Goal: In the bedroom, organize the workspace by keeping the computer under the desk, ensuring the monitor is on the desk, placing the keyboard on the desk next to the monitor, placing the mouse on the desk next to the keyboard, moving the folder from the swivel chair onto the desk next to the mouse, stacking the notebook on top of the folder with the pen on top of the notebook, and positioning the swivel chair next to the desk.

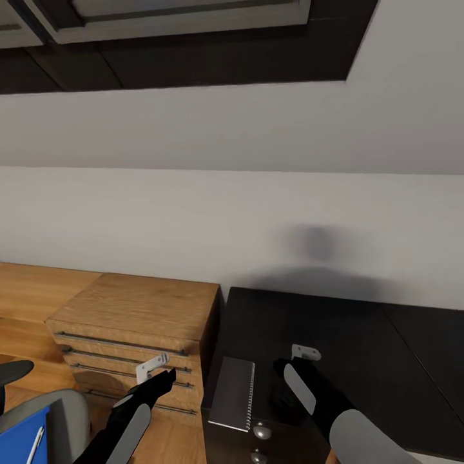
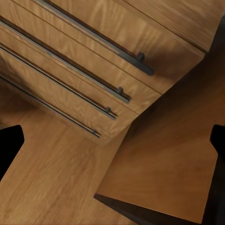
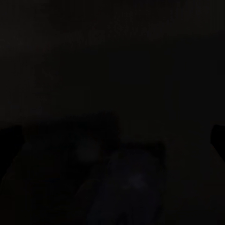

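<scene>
I read no brand, label or writing anywhere; at 7 o'clock of my head view the blue folder lies on the grey swivel chair with a white pen resting on it. My left gripper hangs before the wooden drawer chest, its fingertips set wide apart in the left wrist view. At 6 o'clock the grey spiral-bound notebook lies on the black desk, just beside my right gripper, whose jaw state I cannot tell.
</scene>
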